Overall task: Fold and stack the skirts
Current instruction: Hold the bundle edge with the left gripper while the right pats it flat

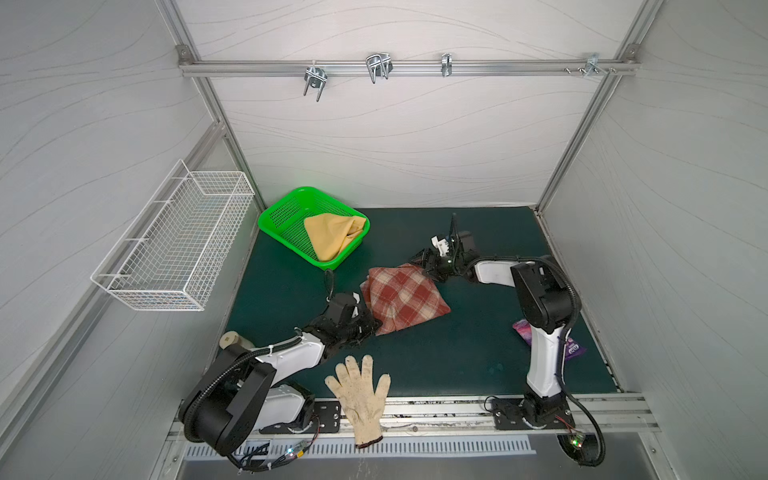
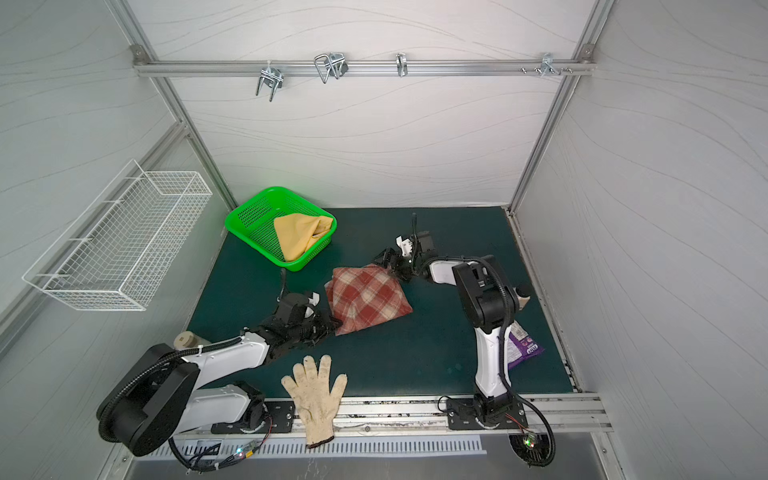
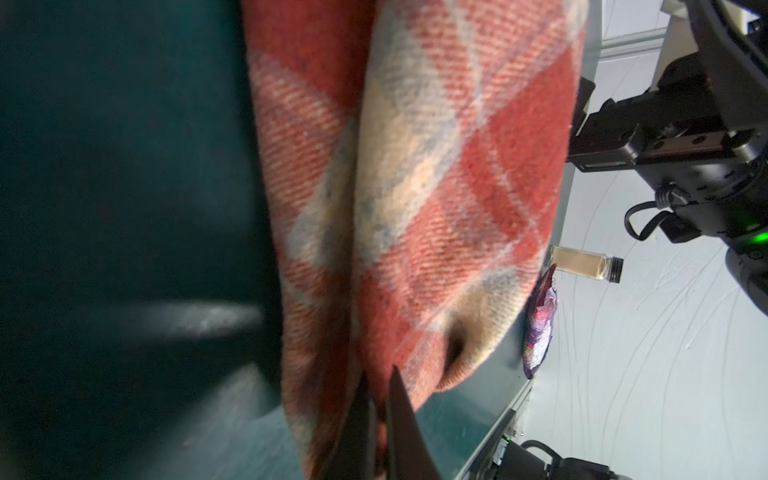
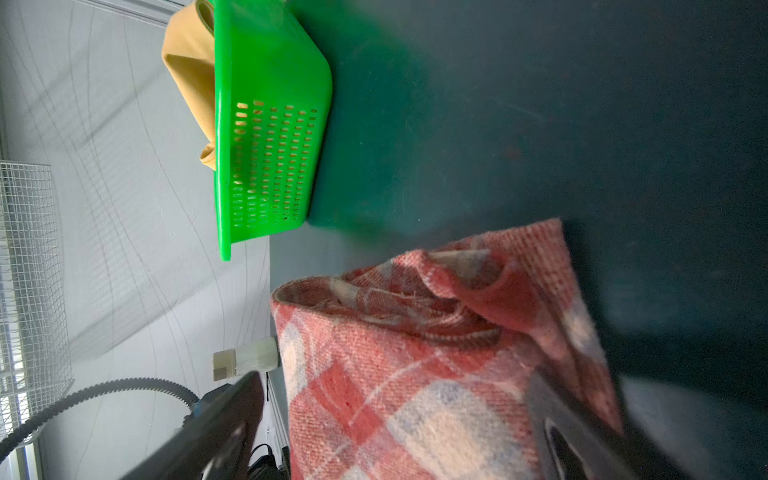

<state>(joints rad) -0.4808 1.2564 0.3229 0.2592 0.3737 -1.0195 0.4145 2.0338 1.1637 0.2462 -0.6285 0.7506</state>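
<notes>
Closest to us in both top views lies the glove (image 1: 359, 395), flat at the front edge of the tabletop (image 1: 478, 357), near the left claw (image 1: 371, 327) but touching neither claw. That left claw is clenched on the near corner of the plaid skirt (image 1: 405, 299); the left wrist view shows its tips pressed together with woolly cloth pinched between them. The right claw (image 1: 424, 266) is released, its jaws spread wide on either side of the skirt's far corner and gripping nothing. The plaid skirt thus lies between the two claws in a loose, uneven fold. The yellow skirt (image 1: 332, 239) sits well apart from both, bunched in the green basket (image 1: 282, 212) beyond the left claw.

We judge a one-sided pull to be the main risk. If the left claw lifts before the right one closes, the far corner would drag and the fold would fall open. The pinch may also hold only the top layer, so the lower layers could slide out. Thick wool could slip from a shallow bite.

We count:
- two skirts
- two claws
- one glove
- one green basket
- one wire basket (image 1: 174, 237) on the wall
- one purple packet (image 1: 524, 331), half hidden by the right arm
- two bottles: a pale bottle (image 2: 187, 340) behind the left arm and a dark-capped bottle (image 2: 523, 296) behind the right arm
</notes>
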